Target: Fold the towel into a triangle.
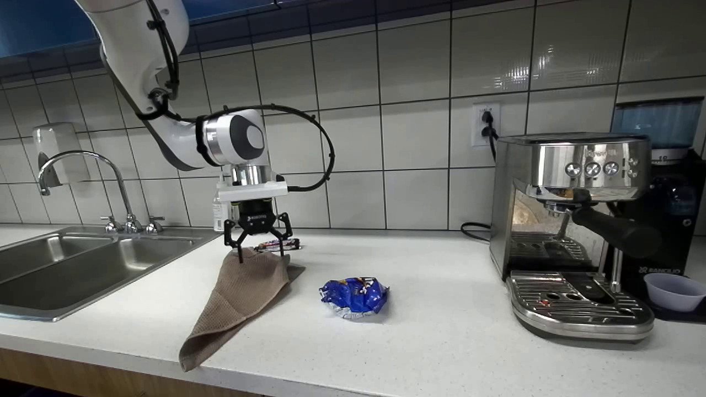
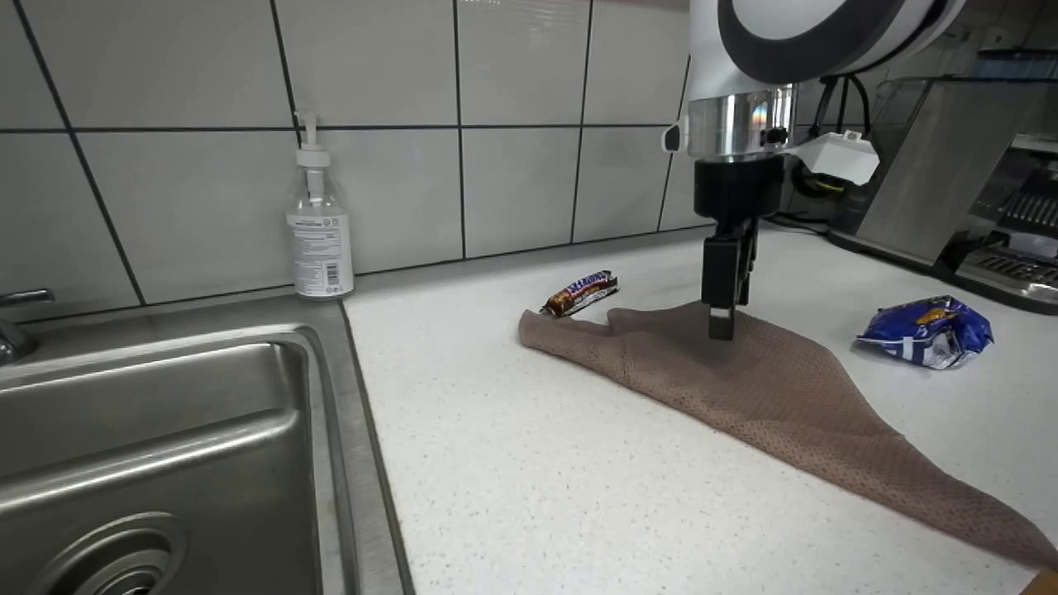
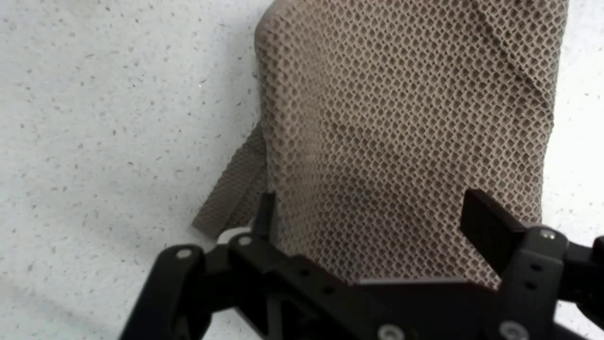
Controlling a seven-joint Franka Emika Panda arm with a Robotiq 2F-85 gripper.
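Item, one brown towel [image 2: 769, 380]: it lay on the white counter [image 1: 430, 275], right of the sink [image 2: 357, 463] and left of a crumpled blue wrapper [image 1: 354, 296], apart from it. We recorded it doubled over into a long, roughly three-cornered shape, one point reaching the counter's near edge. An under layer stuck out past its right side; we judged the triangle roughly made but its layers not squared.

Item, one black gripper [image 1: 261, 256]: fingers [image 3: 490, 231] pointing down over the towel's far part, spread wide, nothing grasped. In the wrist view we saw the cloth unpinched between them. Whether a fingertip touched it, we could not tell. We read this stance as suited either to leaving the fold to lie or to taking a fresh corner.

Item, one candy packet [image 2: 580, 293]: just beside the towel's far end, contact uncertain. We supposed it had no part in the fold, though a dragged hem could catch it.

Item, one soap bottle [image 2: 321, 248]: by the wall [image 2: 397, 198] at the sink's far right corner, presumably kept there for washing hands.

Item, one coffee machine [image 1: 568, 242]: well to the right, set there, we supposed, for the wall outlet [image 1: 479, 124].
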